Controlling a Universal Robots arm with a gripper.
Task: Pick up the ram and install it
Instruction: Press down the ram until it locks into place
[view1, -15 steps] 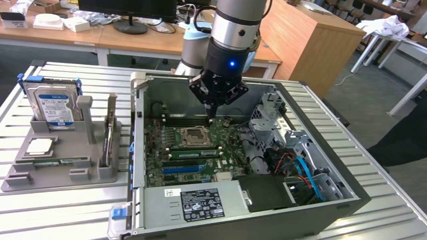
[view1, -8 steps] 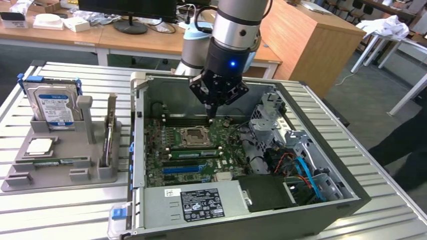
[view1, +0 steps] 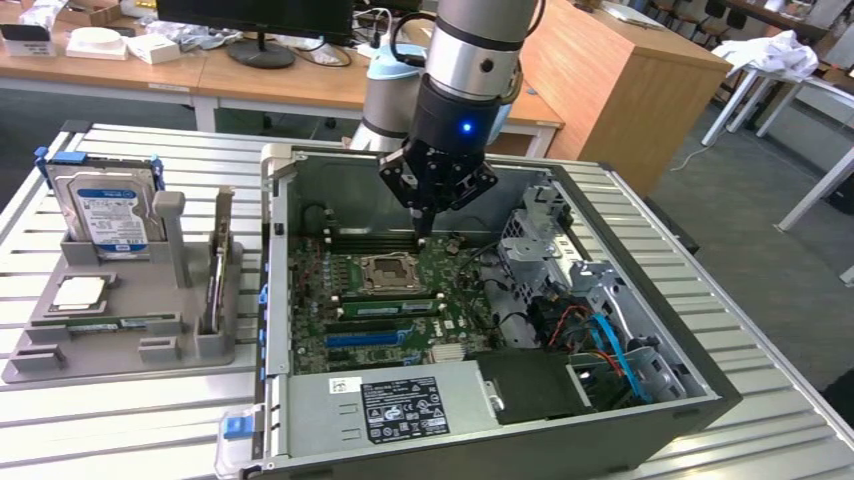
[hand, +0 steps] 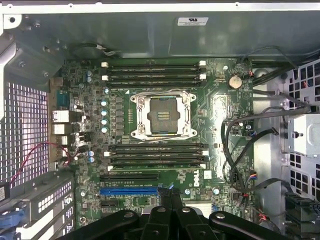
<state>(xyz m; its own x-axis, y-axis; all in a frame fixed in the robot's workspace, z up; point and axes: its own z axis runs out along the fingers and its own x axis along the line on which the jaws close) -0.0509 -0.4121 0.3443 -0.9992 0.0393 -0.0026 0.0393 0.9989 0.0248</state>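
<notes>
End effector (view1: 424, 232) fingers together, empty, inside open computer case (view1: 694, 372) above motherboard (hand: 165, 145); ram (view1: 214, 285) upright in grey holder (view1: 100, 345) at bench's left edge — pickup step not yet done; judged need: go to holder, open fingers.

The table (view1: 120, 420) has a top of parallel metal slats. Two items rest directly on it. A grey holder (view1: 127, 335) sits toward the exterior view's left, its flat base lying on the slats. An open computer case (view1: 694, 395) sits just beside it, toward the exterior view's right, lying on its side with the open face up. The two stand close together, with bare slats showing along the table edges.
</notes>
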